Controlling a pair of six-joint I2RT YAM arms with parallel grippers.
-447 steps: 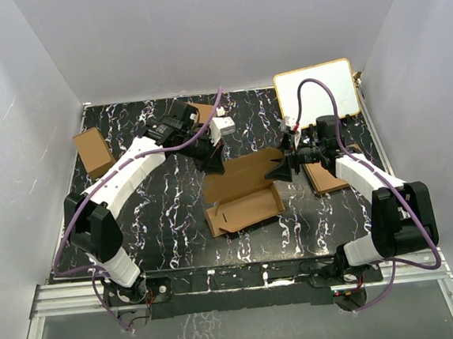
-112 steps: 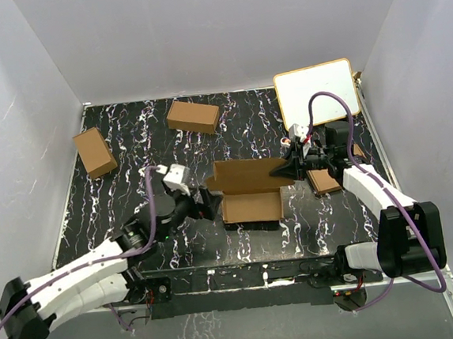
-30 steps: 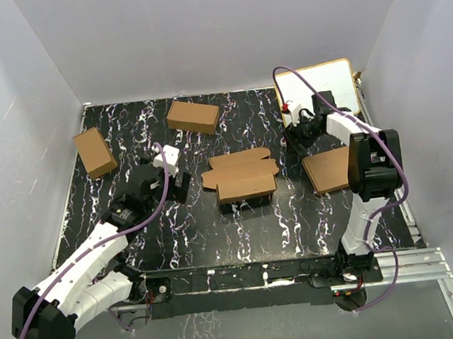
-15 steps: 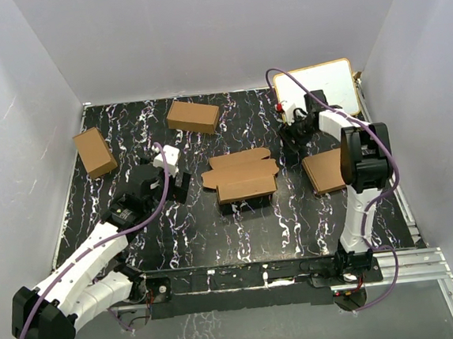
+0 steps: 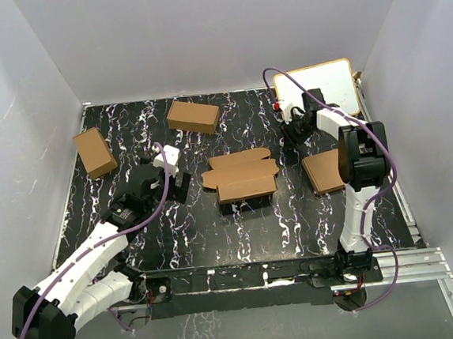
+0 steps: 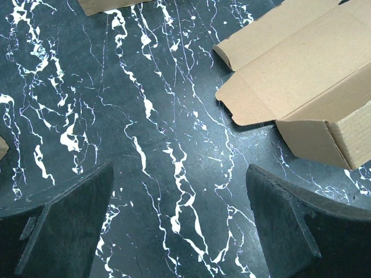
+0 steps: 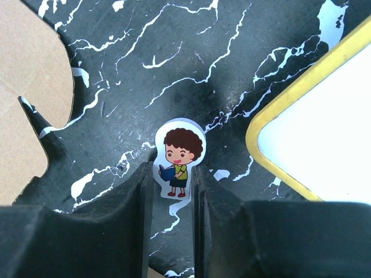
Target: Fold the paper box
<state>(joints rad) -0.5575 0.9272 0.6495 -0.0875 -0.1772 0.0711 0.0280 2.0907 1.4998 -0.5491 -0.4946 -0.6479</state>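
The right gripper (image 7: 171,191) has left the paper box (image 5: 241,178) and gone to its 1 o'clock, by the white board (image 5: 319,90), pinched tight on a little boy picture (image 7: 177,153). The left gripper (image 6: 178,174) has moved to the box's 9 o'clock, spread wide and empty. The box lies in the middle of the table (image 5: 295,227), half folded with nobody holding it, so I think a push from the left could slide it or pop it open.

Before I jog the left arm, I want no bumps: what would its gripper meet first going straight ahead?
Seemingly nothing: ahead of the left gripper is bare table; the paper box lies off to the right, though depth is unclear.
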